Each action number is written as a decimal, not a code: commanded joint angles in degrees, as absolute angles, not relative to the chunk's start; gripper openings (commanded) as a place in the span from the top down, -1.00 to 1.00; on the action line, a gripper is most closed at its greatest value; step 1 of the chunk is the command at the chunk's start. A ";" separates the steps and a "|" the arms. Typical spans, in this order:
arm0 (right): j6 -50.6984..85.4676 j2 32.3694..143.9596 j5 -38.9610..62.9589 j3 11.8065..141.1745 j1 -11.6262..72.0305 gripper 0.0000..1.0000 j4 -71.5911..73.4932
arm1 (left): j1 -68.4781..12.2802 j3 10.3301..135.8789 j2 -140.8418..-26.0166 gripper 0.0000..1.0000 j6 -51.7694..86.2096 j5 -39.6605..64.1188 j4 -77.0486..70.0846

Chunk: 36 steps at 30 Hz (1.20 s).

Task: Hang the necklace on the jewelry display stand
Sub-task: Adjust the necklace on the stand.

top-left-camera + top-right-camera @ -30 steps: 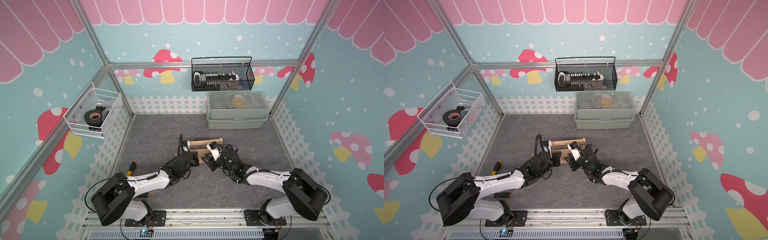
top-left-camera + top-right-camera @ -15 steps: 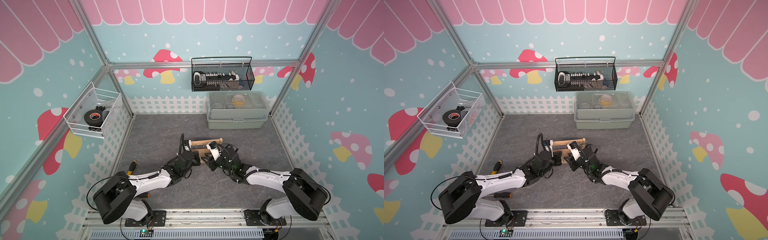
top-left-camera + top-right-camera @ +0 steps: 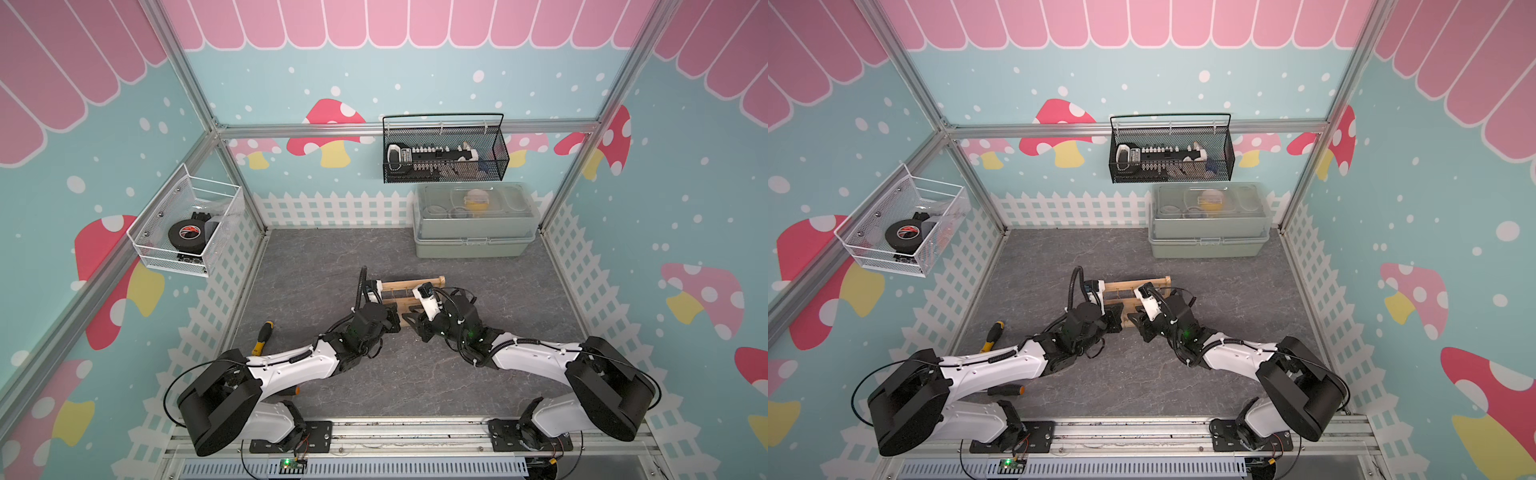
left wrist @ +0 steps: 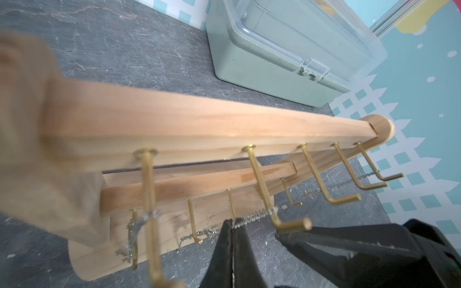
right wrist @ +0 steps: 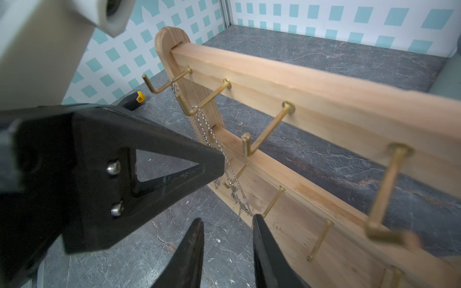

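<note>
The jewelry display stand (image 3: 415, 286) is a light wooden rack with gold hooks, standing mid-floor in both top views (image 3: 1136, 286). A thin silver necklace (image 4: 252, 215) is draped over hooks on its crossbar and hangs down in front of the lower rail (image 5: 202, 124). My left gripper (image 4: 232, 220) is shut on the chain just beside a hook, at the stand's left front (image 3: 394, 318). My right gripper (image 5: 227, 219) is open with nothing between its fingers, held up by the stand and close to the left gripper.
A grey-green lidded box (image 3: 473, 239) sits at the back right, below a black wire basket (image 3: 444, 153) on the wall. A white wire basket (image 3: 187, 228) holding tape hangs on the left wall. A yellow-and-black screwdriver (image 3: 262, 338) lies left of the arms.
Both arms stay almost where they were at the stand. The left wrist has edged slightly toward it.
</note>
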<state>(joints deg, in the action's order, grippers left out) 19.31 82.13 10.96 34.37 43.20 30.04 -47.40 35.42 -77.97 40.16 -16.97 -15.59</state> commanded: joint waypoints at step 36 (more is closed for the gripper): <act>18.82 82.97 10.29 35.20 43.51 0.34 30.43 | -48.60 35.60 -74.66 1.00 38.40 -15.62 -6.86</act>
